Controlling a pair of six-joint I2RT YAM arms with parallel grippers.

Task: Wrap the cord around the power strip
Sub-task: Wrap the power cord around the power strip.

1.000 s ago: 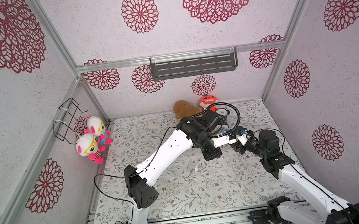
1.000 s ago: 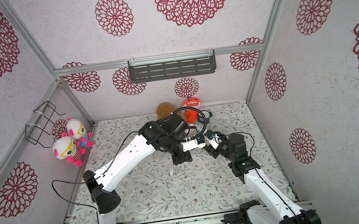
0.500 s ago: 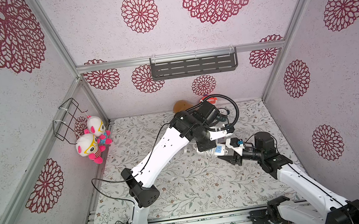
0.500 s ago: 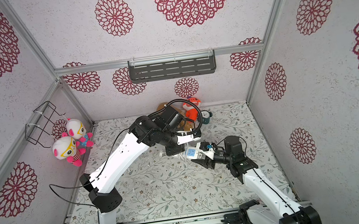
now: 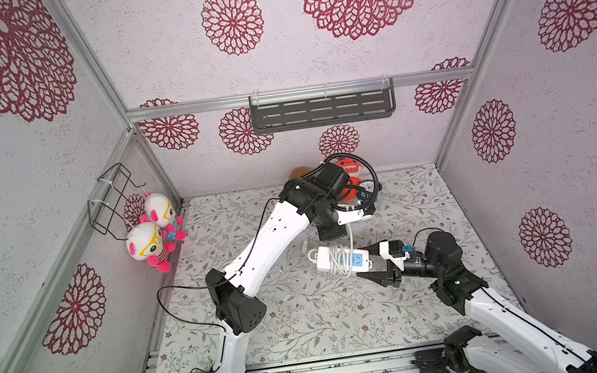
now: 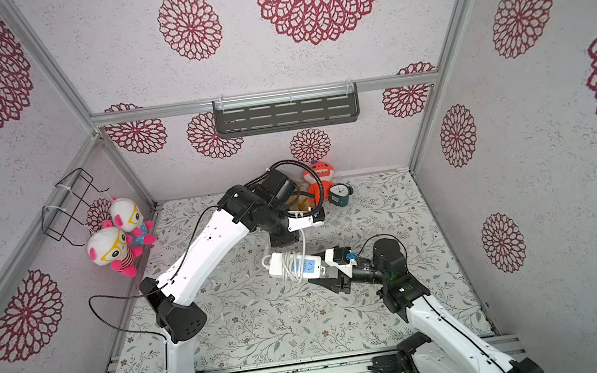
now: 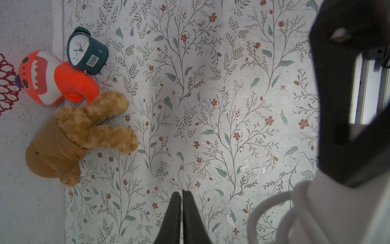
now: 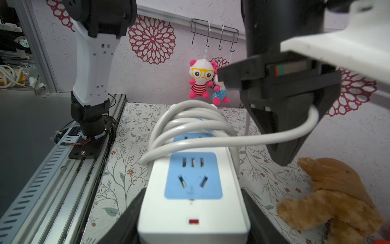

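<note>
Power strip (image 5: 342,262) is held above the bench (image 5: 306,319), one end clamped between the right fingers (image 8: 124,226); the right arm (image 5: 501,309) stretches low. Cord (image 8: 190,124) is looped around it, one strand rising beside the left fingers (image 7: 173,215), pressed together and pointing down from the bent left arm (image 5: 268,238).

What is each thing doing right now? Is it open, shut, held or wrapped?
power strip: held at one end, partly wrapped.
cord: several loops round the power strip, rest not yet wound.
right gripper: shut on the power strip.
left gripper: shut, cord bending past it.
dolls: hanging from hooks.
brown plush: lying down.
</note>
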